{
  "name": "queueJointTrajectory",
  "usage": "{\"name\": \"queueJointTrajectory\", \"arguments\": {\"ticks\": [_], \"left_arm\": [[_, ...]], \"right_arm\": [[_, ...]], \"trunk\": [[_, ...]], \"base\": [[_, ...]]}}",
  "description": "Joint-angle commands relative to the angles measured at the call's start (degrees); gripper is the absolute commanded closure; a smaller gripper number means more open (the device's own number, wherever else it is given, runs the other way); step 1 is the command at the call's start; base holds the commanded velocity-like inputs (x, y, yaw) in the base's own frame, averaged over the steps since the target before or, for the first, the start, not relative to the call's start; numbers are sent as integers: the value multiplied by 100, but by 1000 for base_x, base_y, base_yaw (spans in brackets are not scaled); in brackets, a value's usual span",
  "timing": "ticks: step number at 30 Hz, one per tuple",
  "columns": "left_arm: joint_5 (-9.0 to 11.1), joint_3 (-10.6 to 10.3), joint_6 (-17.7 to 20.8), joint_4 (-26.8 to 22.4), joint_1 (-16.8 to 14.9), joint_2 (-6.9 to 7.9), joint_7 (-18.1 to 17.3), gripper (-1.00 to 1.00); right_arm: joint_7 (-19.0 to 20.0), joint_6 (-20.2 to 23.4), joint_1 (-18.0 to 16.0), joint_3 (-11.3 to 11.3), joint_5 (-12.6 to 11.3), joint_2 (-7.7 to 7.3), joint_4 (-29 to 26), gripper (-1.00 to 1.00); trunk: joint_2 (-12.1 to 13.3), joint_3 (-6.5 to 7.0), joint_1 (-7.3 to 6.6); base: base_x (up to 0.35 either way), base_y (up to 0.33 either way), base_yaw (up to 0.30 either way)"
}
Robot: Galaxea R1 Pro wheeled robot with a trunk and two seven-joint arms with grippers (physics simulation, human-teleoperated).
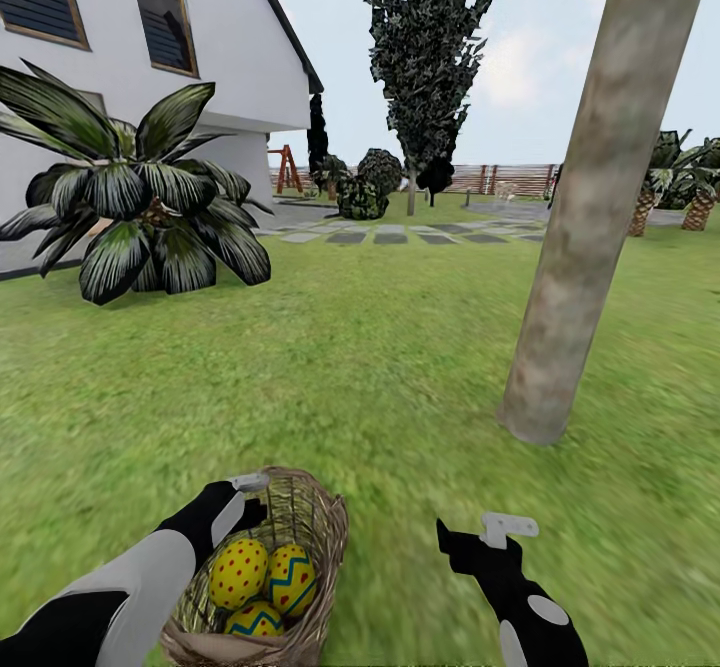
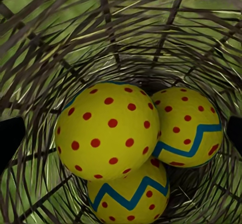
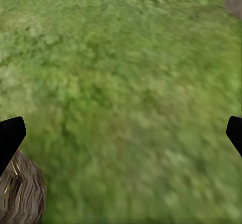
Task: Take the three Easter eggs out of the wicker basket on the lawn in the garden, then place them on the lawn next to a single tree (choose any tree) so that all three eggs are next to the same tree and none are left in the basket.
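I was at the first step, getting an egg out of the wicker basket (image 1: pixel 318 537), which sat on the lawn (image 1: pixel 380 367) a short way in front of the bare grey-brown tree trunk (image 1: pixel 590 217), on its house side. All three Easter eggs still lay inside it: a dotted egg (image 2: pixel 107 131) on top, nearest my left wrist camera, a second egg with a blue zigzag band (image 2: pixel 189 128) touching it, and a third zigzag egg (image 2: pixel 132 194) tucked partly beneath both. My left gripper (image 1: pixel 240 492) hung at the basket's rim on the side away from the tree. Its jaws were spread wide, the dark fingertips (image 2: pixel 10 138) showing at either edge of the wrist picture with the eggs between them, and they held nothing; I could not tell whether they brushed the weave. To do this well, I judged I should come straight down over the dotted egg, since it sat highest and free, close gently across its middle so the smooth shell would not squirt out, and lift clear without snagging the twigs or tipping the basket. My right gripper (image 1: pixel 497 527) hovered over bare grass between basket and tree, jaws likewise wide apart and empty, touching nothing.
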Motion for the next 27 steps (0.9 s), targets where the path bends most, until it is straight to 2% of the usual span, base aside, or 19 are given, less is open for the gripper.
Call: {"name": "queueJointTrajectory", "arguments": {"ticks": [1,3,27], "left_arm": [[56,28,22,-12,-1,-4,41,-100],[56,28,22,-14,-1,-4,41,-100],[40,28,-216,-20,-1,1,37,-100]], "right_arm": [[-43,27,-3,9,-32,-1,-7,-100],[-44,26,-3,9,-32,-3,-7,-100],[-42,25,-3,9,-32,-4,-7,-100]], "trunk": [[-44,-24,21],[-124,-60,65],[-156,-592,127]], "base": [[0,0,0],[0,0,0],[0,0,0]]}}
